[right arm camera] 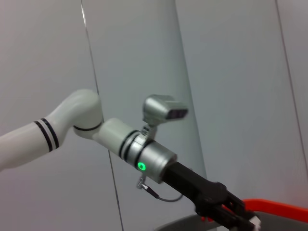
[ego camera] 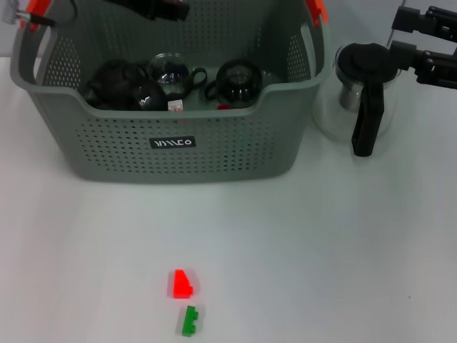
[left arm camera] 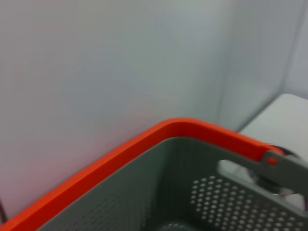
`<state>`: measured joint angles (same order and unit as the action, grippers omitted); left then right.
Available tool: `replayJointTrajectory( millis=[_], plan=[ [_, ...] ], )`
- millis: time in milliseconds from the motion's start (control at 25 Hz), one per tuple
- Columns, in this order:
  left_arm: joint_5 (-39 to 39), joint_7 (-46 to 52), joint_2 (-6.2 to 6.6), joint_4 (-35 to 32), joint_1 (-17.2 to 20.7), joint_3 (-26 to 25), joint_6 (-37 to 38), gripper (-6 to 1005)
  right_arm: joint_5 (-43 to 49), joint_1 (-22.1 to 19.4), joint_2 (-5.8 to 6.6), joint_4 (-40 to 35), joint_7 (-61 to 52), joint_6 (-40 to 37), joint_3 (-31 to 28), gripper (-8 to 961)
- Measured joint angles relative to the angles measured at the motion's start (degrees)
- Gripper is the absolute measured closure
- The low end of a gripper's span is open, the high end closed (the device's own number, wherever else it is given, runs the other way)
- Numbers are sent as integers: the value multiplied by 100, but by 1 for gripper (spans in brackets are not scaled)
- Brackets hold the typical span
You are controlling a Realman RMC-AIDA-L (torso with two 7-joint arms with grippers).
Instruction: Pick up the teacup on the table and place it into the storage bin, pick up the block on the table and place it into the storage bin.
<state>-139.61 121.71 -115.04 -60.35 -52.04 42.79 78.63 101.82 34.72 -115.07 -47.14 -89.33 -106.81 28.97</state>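
Head view: blocks wait in front, both arms up by the bin

My left gripper [ego camera: 161, 7] hangs over the storage bin's [ego camera: 187, 168] back edge; my right gripper [ego camera: 428, 39] sits by the glass teapot [ego camera: 357, 100]. Can't tell either's fingers. Teacups [ego camera: 171, 75] already lie in the bin. Red block [ego camera: 181, 284] and green block [ego camera: 190, 321] lie on the table [ego camera: 343, 250], close together toward me, roughly central; left looks slightly nearer.

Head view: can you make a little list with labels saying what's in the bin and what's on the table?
bin: grey, holes in its walls, orange handle tops
in bin: dark teapot, two glass cups
on table: red block, green block, glass pitcher beside the bin
left gripper: above the bin
right gripper: by the pitcher's lid
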Motion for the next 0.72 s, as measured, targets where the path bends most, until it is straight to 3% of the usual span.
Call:
replayJointTrajectory(
  millis=[200,360,600,720],
  plan=[
    [-211,185,-121,330,-13,213,-714,588,4,-20,60,19,-25,3,115,136],
    [-217,265,-160,398,26,198,-844,587,5,-29,85,14,-39,2,228,136],
    [-225,356,-169,298,166,215,-676,355,24,-44,162,4,-71,-7,522,136],
    [-54,374,-205,-73,337,147,-197,236,147,-41,218,16,-133,-101,761,136]
  ],
)
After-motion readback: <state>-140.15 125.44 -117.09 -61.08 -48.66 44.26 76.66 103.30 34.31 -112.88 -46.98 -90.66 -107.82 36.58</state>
